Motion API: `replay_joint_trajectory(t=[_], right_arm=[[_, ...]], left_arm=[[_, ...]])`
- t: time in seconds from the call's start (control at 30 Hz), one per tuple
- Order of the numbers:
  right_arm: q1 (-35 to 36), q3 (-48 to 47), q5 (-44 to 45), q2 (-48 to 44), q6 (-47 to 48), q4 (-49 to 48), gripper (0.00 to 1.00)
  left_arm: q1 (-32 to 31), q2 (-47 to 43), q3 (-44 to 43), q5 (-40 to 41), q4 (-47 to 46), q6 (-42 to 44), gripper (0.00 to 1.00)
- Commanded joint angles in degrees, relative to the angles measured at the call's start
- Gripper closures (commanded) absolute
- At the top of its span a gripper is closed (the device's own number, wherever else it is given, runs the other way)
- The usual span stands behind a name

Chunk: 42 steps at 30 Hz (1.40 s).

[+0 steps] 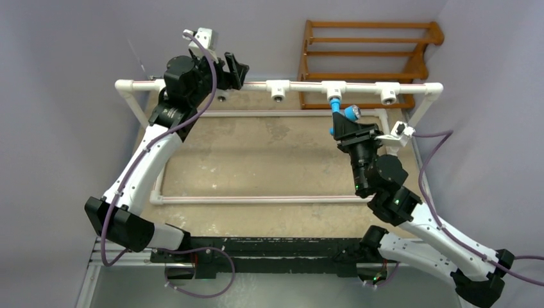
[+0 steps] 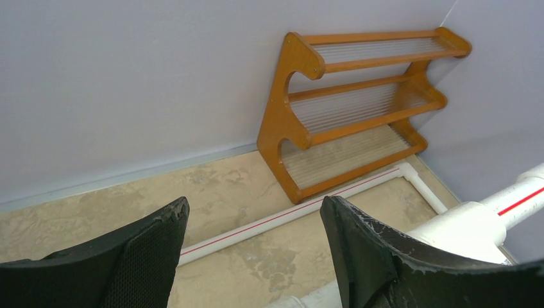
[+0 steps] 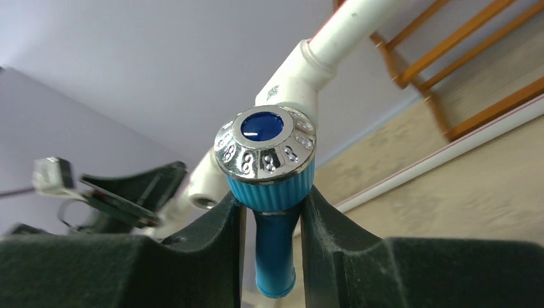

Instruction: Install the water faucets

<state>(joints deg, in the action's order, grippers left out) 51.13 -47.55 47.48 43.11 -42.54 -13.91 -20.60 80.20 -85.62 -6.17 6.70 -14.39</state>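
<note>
The blue faucet (image 1: 343,115) hangs at a middle white tee fitting (image 1: 334,91) of the raised pipe, its blue neck meeting the tee's opening. My right gripper (image 1: 351,130) is shut on it. In the right wrist view the fingers press both sides of the blue body behind the ribbed knob (image 3: 269,189) with its chrome cap, and the spout points down between them at my right gripper (image 3: 272,215). The threaded end is hidden. My left gripper (image 1: 235,70) is open and empty by the pipe's left part. In its own view my left gripper (image 2: 253,215) stands wide apart over the floor.
A white pipe frame (image 1: 256,85) runs across the back with three more open tees (image 1: 277,90) (image 1: 389,94). A lower pipe rectangle (image 1: 256,199) lies on the beige floor. A wooden rack (image 1: 365,61) leans at the back right wall. Grey walls close in on both sides.
</note>
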Motion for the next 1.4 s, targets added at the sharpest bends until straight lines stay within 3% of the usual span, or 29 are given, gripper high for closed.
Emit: replay_joint_trajectory(t=[0.0, 0.2, 0.5, 0.67, 0.77, 0.9, 1.0, 1.2, 1.37], right_arm=[[0.69, 4.17, -7.1, 1.79, -25.83, 1.36, 1.0], [-7.2, 9.53, -19.94, 3.3, -40.4, -7.03, 1.0], [-15.15, 13.84, -38.08, 13.16, -52.05, -24.83, 1.0], [-15.36, 15.38, -40.66, 15.01, -53.92, -29.88, 1.0], [-15.36, 15.57, -39.46, 13.26, -53.01, -27.56, 0.83], [-15.45, 15.89, -36.34, 9.15, -51.14, -20.47, 0.5], [-15.45, 16.57, -34.26, 5.63, -48.1, -15.51, 0.35], [-15.45, 14.78, -30.11, -1.44, -35.4, -2.98, 0.21], [-15.45, 11.99, -26.61, -7.71, -20.33, 6.29, 0.17]], left_arm=[[0.65, 1.09, 3.27, 0.77, 11.97, -0.38, 0.25], [0.65, 0.06, 3.45, 1.53, 11.96, 0.04, 0.25], [0.65, -0.31, 3.8, 2.57, 11.7, 0.59, 0.25], [0.82, -0.27, 3.97, 2.58, 11.67, 0.59, 0.25], [1.14, -0.05, 3.97, 2.18, 11.59, 0.44, 0.25], [1.52, 0.04, 3.97, 1.62, 11.59, 0.11, 0.25], [1.7, 0.16, 3.97, 1.3, 11.58, -0.02, 0.25], [1.79, 0.3, 3.89, 0.99, 11.58, -0.2, 0.25], [1.92, 0.65, 3.89, 0.69, 11.65, -0.33, 0.25]])
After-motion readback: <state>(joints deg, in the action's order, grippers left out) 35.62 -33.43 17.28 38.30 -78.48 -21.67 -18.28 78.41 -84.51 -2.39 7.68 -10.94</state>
